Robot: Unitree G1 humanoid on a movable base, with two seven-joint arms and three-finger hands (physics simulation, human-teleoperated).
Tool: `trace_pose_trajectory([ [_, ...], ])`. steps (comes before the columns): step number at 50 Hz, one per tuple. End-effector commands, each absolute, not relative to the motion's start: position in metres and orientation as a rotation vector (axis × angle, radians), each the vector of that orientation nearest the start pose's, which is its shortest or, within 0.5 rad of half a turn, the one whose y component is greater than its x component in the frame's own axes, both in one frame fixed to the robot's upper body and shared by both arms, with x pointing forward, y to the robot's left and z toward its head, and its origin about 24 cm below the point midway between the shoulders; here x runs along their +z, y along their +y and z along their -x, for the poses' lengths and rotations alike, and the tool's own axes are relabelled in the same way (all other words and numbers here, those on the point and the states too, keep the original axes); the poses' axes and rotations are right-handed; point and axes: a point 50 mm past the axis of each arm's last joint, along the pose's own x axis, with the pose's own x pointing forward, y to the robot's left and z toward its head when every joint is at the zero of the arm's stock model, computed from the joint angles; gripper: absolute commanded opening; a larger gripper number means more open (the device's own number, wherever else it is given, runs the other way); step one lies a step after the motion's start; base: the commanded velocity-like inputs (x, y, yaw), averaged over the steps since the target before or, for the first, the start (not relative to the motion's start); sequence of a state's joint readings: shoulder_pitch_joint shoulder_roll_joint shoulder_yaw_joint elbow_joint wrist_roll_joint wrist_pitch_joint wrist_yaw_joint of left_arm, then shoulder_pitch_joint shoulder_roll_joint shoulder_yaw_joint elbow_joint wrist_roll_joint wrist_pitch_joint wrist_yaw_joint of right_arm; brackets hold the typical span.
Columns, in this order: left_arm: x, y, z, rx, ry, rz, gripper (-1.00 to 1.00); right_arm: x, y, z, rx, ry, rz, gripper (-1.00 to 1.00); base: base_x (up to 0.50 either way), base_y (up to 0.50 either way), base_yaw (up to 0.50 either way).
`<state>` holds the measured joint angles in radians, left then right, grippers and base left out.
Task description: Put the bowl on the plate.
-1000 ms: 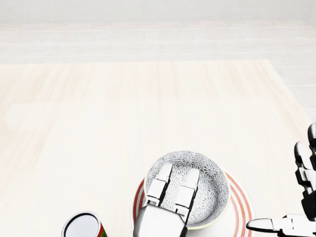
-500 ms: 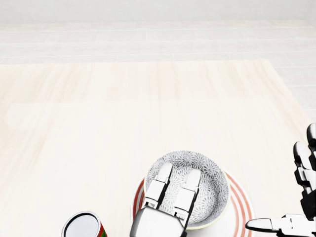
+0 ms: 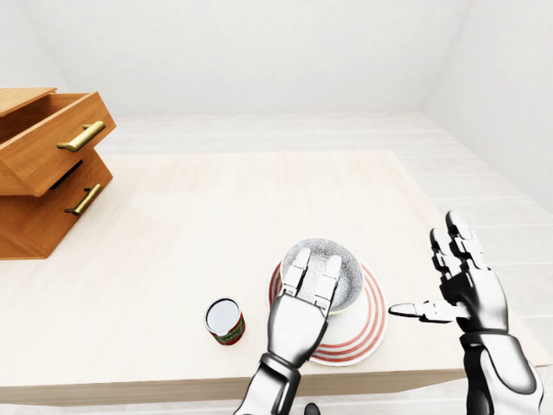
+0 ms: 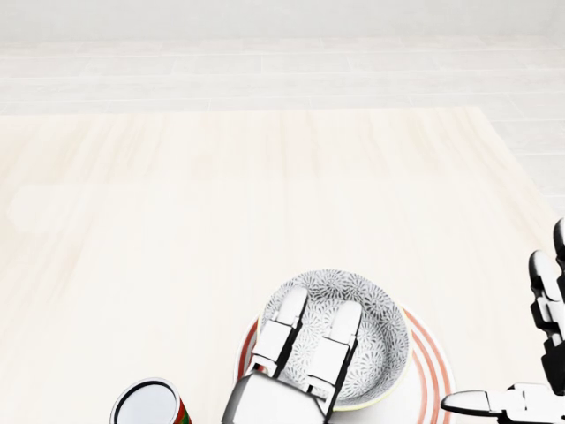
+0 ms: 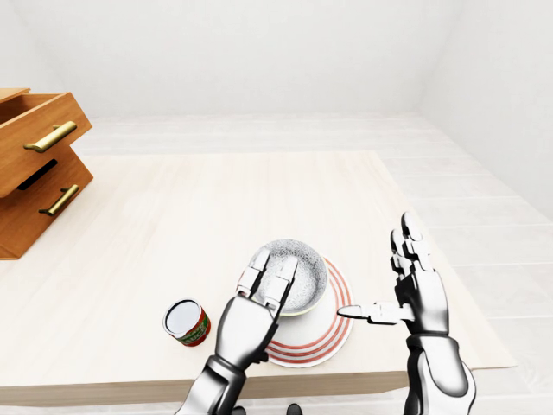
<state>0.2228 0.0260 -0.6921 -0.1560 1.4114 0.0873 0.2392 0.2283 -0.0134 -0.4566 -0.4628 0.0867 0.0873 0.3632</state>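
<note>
**Task items.** The bowl, grey-patterned inside, sits on the red-ringed plate. It lies off-centre, towards the side of the plate farthest from the left wrist. The plate rests on the pale wooden bench, close to the edge nearest the robot.

**Left hand.** The left hand reaches over the near rim of the bowl. Its two visible fingers are stretched straight and side by side, with a narrow gap between them. They lie above the bowl's inside and their tips stop short of the far rim. They are not curled round the rim. The thumb is hidden beneath the palm, so whether it touches the bowl cannot be told.

**Right hand.** The right hand is raised to the right of the plate and clear of it. Its fingers are upright and spread apart, holding nothing. The thumb juts sideways towards the plate, and its tip is near the plate's rim but not on it.

**Other items.**
- A can with a red and green label stands upright on the bench, just to the left of the left hand's fingers and apart from the plate.
- A wooden drawer unit stands well to the left of both hands, with its upper drawer pulled out.
</note>
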Motion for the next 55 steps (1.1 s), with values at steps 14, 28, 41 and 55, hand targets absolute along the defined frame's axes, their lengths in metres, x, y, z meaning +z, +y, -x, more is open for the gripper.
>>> trace_pose_trajectory([
  [14,0.074,0.03,-0.163,-0.254,-0.501,-1.202,1.0,0.098,-0.245,-0.182,-0.115,-0.156,0.107,1.0,0.0,0.0,0.0],
  [28,0.085,0.038,-0.17,-0.211,-0.496,-1.204,1.0,0.096,-0.244,-0.183,-0.112,-0.15,0.107,1.0,0.0,0.0,0.0],
  [41,0.091,0.045,-0.176,-0.179,-0.483,-1.209,1.0,0.095,-0.243,-0.184,-0.111,-0.147,0.106,1.0,0.0,0.0,0.0],
  [55,0.104,0.055,-0.185,-0.149,-0.457,-1.188,1.0,0.094,-0.243,-0.184,-0.111,-0.141,0.106,1.0,0.0,0.0,0.0],
])
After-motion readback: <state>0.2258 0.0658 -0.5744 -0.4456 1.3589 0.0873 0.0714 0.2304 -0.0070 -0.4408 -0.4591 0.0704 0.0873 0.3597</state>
